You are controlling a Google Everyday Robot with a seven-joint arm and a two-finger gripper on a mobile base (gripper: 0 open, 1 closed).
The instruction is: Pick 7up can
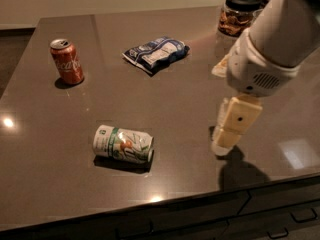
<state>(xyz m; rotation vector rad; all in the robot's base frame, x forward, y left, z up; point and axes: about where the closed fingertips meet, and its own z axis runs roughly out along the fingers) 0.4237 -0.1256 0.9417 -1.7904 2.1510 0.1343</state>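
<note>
The 7up can (122,144), white-silver with a green band and a small red-orange spot, lies on its side on the dark countertop (165,99), near the front edge at left of centre. My gripper (224,145) hangs from the white arm at the right, its cream fingers pointing down well above the countertop. It is well to the right of the can and touches nothing.
A red Coca-Cola can (67,61) stands upright at the back left. A blue-and-white snack bag (156,53) lies at the back centre. A glass jar with a black lid (239,11) stands at the back right. The counter's front edge runs below the can, with drawers underneath.
</note>
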